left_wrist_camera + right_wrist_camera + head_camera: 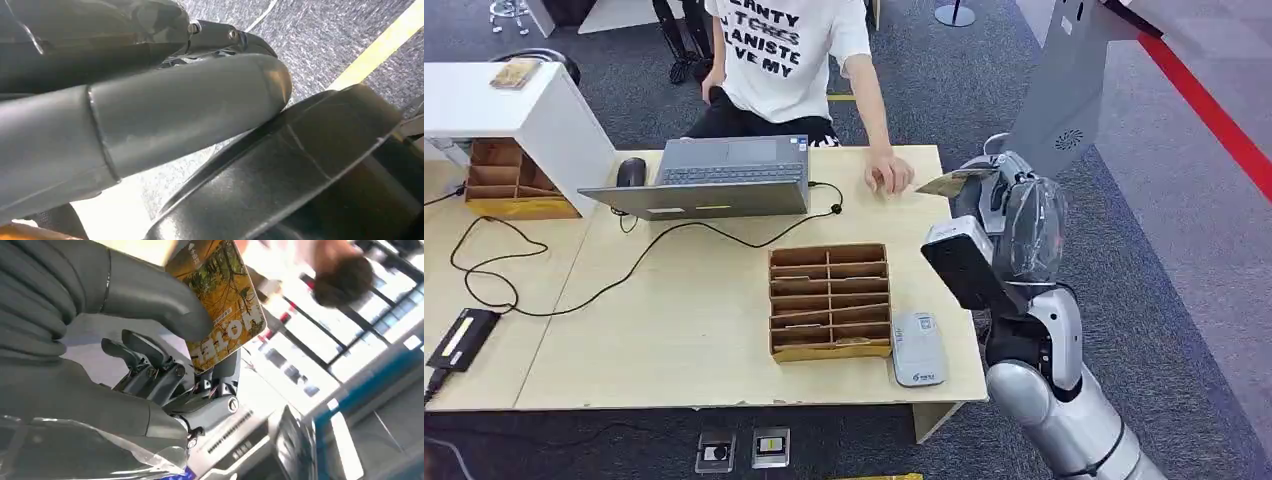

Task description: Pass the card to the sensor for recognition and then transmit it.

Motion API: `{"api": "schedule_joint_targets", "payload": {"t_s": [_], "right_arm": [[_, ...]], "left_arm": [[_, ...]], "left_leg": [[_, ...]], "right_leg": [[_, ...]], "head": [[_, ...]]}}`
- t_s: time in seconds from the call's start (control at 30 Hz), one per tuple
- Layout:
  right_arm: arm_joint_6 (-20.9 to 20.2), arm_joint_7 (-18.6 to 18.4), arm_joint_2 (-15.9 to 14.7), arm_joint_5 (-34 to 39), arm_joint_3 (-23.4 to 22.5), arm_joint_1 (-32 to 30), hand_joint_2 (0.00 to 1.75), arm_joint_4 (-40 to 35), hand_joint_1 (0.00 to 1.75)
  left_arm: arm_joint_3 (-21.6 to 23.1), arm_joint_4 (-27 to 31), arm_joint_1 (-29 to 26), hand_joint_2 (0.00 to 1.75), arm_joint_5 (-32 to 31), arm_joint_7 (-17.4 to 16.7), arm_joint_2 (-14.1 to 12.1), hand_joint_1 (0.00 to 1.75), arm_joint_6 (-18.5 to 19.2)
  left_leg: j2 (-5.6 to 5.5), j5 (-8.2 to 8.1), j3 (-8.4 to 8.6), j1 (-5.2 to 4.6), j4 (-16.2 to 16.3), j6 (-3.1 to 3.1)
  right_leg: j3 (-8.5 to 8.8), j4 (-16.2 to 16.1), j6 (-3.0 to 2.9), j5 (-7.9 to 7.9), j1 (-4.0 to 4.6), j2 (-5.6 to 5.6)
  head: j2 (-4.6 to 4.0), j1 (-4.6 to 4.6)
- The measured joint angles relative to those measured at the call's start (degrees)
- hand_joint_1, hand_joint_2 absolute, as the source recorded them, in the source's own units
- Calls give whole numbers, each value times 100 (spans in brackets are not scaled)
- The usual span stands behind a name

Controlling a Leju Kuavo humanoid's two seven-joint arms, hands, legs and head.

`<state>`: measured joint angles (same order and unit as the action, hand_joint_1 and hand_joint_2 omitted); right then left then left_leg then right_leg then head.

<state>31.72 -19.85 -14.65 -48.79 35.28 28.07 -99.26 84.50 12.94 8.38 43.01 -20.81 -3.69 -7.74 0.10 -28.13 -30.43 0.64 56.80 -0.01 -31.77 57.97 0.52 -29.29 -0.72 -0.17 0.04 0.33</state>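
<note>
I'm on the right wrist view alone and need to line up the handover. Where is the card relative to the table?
Observer: The right hand holds the card raised at the table's far right edge.
Operator: Is anyone ready to take it?
Observer: A person's hand rests on the tabletop just beside the card.
Operator: Where's the sensor?
Observer: A grey reader lies at the near edge, beside the cardboard organizer.

Silver right arm, grey ribbed cover, dark fingers, screws.
</note>
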Motion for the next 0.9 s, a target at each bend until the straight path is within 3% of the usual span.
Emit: {"api": "schedule_joint_targets", "payload": {"t_s": [0.1, 0.6, 0.9], "right_arm": [[-686, -282, -291, -55, 48, -70, 175, -168, 175], [-1459, -775, -1217, 107, 199, -318, 175, -616, 175], [-2500, -887, -1423, 562, 369, -375, 175, -636, 175]], "left_arm": [[-26, 0, -8, 0, 22, 0, -2, 0, -13], [-120, 0, -13, 0, 0, 42, -4, 0, -61], [-166, 0, -15, 0, -50, 42, -2, 0, -59]], "left_leg": [[-1, 0, 0, 0, 0, 0], [-1, 0, -2, 0, 0, 0], [-2, 0, -3, 1, 0, 0]], "right_leg": [[1, 0, 0, 0, 0, 0], [0, 0, 0, 0, 0, -1], [1, 0, 0, 0, 1, -1]], "head": [[0, 0], [0, 0], [0, 0]]}}
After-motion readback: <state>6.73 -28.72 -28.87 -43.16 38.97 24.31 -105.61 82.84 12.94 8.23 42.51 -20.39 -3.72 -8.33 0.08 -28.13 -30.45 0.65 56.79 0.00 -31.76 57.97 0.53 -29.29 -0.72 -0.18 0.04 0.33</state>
